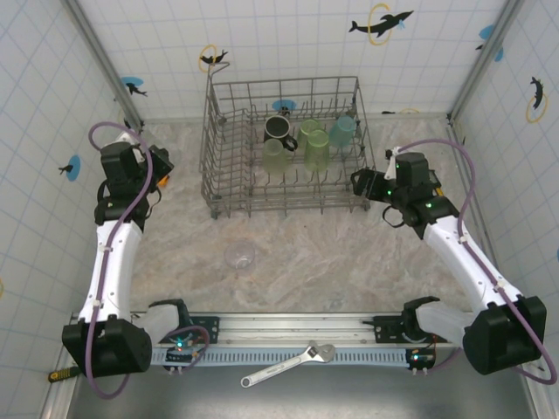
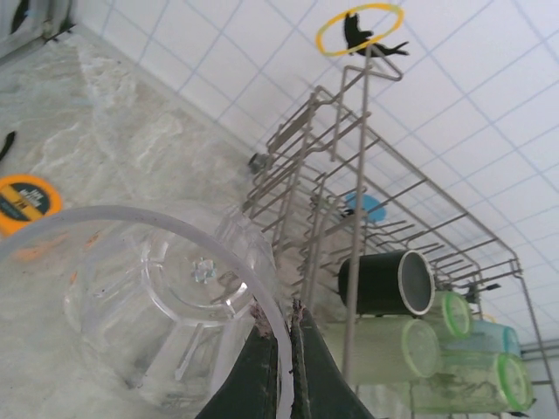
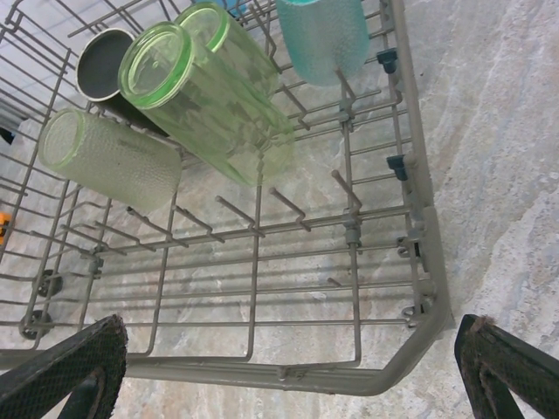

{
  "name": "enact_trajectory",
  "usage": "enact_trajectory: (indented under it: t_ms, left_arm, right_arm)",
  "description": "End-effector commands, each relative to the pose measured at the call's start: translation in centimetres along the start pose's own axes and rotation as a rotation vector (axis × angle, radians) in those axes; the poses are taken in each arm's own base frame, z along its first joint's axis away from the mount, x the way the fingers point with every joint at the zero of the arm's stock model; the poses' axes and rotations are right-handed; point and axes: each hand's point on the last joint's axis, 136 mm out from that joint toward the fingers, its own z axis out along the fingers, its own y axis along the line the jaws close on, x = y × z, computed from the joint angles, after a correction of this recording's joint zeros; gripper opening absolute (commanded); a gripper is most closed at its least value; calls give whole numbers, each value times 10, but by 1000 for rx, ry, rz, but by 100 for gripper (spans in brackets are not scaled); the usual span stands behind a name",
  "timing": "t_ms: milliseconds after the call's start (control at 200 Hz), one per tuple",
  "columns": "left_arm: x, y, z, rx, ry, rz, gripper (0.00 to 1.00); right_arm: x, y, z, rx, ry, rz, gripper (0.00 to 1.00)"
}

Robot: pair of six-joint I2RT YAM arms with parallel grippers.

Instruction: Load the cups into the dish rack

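The left tool (image 2: pixel 279 325) is pinched shut on the rim of a clear cup (image 2: pixel 166 297), one finger inside the wall and one outside. Beyond it stands the dish rack (image 2: pixel 367 157), with the black mug (image 2: pixel 384 281) lying inside. The right tool (image 3: pixel 288 367) gapes wide and holds nothing, with the rack's near rim between its fingers. Ahead of it lie light-green tumblers (image 3: pixel 210 96) and a teal tumbler (image 3: pixel 323 35).

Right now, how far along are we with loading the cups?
Done: the black mug, three green tumblers and teal tumbler sit in the rack. In hand: the left gripper is shut on a clear cup by its rim. Left: a second clear cup stands on the table; the right gripper hangs open by the rack.
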Motion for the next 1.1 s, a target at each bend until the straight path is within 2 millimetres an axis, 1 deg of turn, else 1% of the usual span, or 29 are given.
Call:
enact_trajectory:
  t_ms: [0,150,255,370,480,641,706,806,926,1081,1096]
  left_arm:
    - [-13,-32,-5,160,-46,6,0]
    - [-7,-42,-2,233,-11,-5,0]
    - [-4,-49,-4,282,-7,7,0]
    - [-4,-63,-10,359,-1,31,0]
    - [-9,-80,-18,430,1,57,0]
    - [-22,-102,-28,520,-25,77,0]
    - [-25,-111,-30,572,-25,73,0]
    - [-31,-119,-23,626,-23,32,0]
    - [-35,-119,-3,641,18,-33,0]
    - [-35,-125,8,696,39,-92,0]
    - [-34,-127,9,703,42,-94,0]
  right_arm:
    - [-7,11,-1,-39,-17,7,100]
    - [-12,20,-1,-64,-16,10,100]
    - [-12,27,1,-82,-15,26,100]
    - [-15,39,3,-118,-22,43,100]
    - [-19,53,4,-149,-26,50,100]
    - [-26,75,8,-212,-38,68,100]
    - [-28,85,10,-249,-34,78,100]
    - [-31,96,17,-296,-28,79,100]
    - [-38,97,31,-341,-2,91,100]
    - [-48,99,51,-387,7,126,100]
    - [-47,103,51,-413,15,127,100]
